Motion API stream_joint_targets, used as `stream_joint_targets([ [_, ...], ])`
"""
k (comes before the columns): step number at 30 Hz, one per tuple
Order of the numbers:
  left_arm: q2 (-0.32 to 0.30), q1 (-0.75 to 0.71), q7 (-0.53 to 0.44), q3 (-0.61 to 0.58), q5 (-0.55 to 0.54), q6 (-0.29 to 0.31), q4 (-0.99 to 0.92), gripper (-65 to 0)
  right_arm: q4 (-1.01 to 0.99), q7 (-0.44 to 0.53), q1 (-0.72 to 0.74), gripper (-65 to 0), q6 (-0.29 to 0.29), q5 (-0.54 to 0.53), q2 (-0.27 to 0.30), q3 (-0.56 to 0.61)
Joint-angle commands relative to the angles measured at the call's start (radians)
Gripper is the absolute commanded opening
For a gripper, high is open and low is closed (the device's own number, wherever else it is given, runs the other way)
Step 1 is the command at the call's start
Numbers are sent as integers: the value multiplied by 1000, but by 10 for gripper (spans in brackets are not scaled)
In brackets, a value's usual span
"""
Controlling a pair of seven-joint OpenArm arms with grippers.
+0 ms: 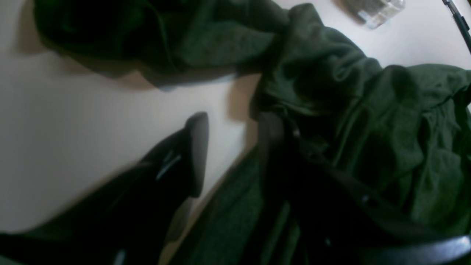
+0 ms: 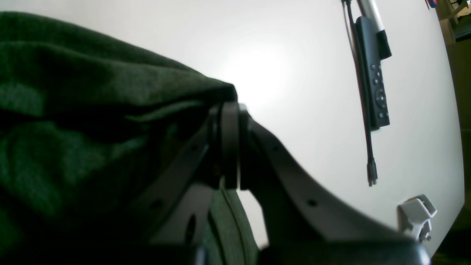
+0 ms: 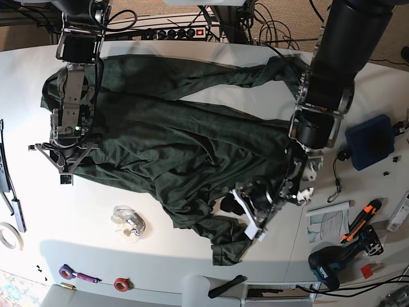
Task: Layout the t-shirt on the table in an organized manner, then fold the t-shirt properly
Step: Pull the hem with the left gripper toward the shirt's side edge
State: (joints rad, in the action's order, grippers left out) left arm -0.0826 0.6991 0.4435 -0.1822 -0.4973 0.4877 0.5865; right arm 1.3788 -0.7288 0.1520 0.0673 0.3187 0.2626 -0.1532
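While spread, t-shirt [image 3: 172,141] edge inside right gripper [image 2: 230,143].

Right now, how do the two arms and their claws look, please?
The left arm is black, thick cylindrical segments. The right claw has flat dark fingers with small round holes. The left claw has smooth black rounded fingers; in the base view white parts sit by it, and the right arm's links are grey and open-framed.

The large thin-fabric t-shirt [image 3: 166,137] is dark green, faintly heathered. The smooth wide table [image 3: 83,211] is white. A square padded case [image 3: 369,141] is blue.
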Motion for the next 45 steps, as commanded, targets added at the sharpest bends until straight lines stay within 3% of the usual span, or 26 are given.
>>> stream_joint_targets([
  [1,12,24,-24,1,-6,10,13,-417,18,18,20,-650,-11,11,14,-3],
  [15,83,-7,-108,1,47,10,13,-366,18,14,19,-650,-11,10,14,-3],
  [18,82,-7,-129,1,84,-32,13,-371,18,14,19,-650,-11,10,14,-3],
  [20,80,-10,-130,1,93,-74,13,-436,18,14,19,-650,-11,10,14,-3],
  [23,75,-30,-145,1,94,-88,13,-630,18,13,19,-650,-11,11,14,-3],
  [26,61,-55,-192,1,94,-87,14,-650,18,9,19,-650,-11,11,14,-3],
  [31,-4,-69,-245,2,89,-71,14,-650,18,6,20,-650,-12,12,14,-3],
  [36,-113,-70,-243,2,-7,-62,23,-650,18,7,20,-650,-13,15,14,-6],
  [45,-250,-74,-241,2,-95,48,24,-650,18,-3,20,-650,-52,51,14,-6],
])
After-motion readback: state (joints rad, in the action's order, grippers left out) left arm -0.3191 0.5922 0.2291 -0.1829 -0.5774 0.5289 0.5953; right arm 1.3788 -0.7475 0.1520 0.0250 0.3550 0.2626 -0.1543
